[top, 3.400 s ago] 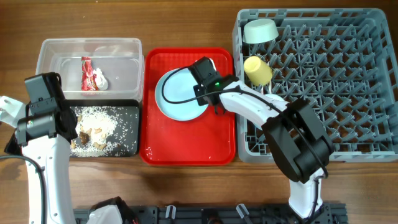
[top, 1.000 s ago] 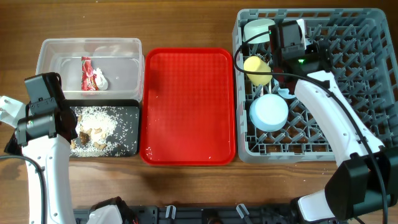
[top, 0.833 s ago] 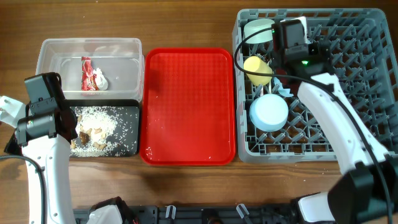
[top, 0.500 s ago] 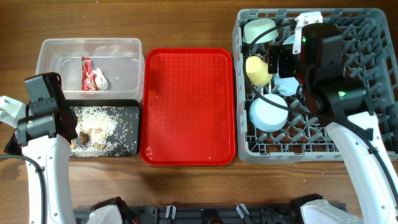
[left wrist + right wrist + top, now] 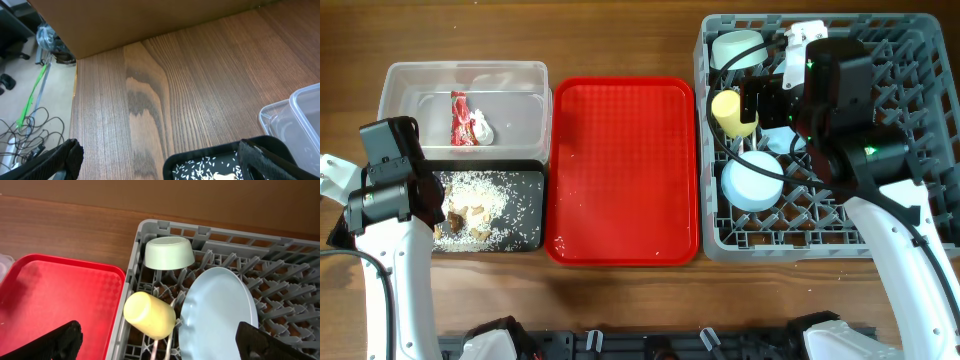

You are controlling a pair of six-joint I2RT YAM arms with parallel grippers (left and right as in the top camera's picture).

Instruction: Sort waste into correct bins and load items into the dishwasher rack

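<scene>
the dishwasher rack (image 5: 910, 120) is set at the right of the table (image 5: 620, 40), its left wall just beside the right edge of the red serving tray (image 5: 620, 200); pegs with nothing between them are seen across its right and near parts. the right pincer (image 5: 157, 332) is held above the rack's far-left part, its fingers spread wide with nothing between them. beneath it, the pale green bowl (image 5: 169, 253) is seen upturned in the far-left corner, the yellow cup (image 5: 149, 314) laid on its side just nearer, and the light blue plate (image 5: 220, 310) propped on edge among the pegs, just right of the cup. the light blue bowl (image 5: 752, 182) is seen upside down, nearer again. at the left, the clear tub (image 5: 390, 90), with the red wrapper (image 5: 460, 118) and white tissue (image 5: 481, 129) inside, is placed just beside the black tray (image 5: 535, 178), where rice (image 5: 485, 190) and brown bits (image 5: 465, 213) are scattered. the left pincer (image 5: 160, 155) is held agape and empty over a corner of the black tray.
</scene>
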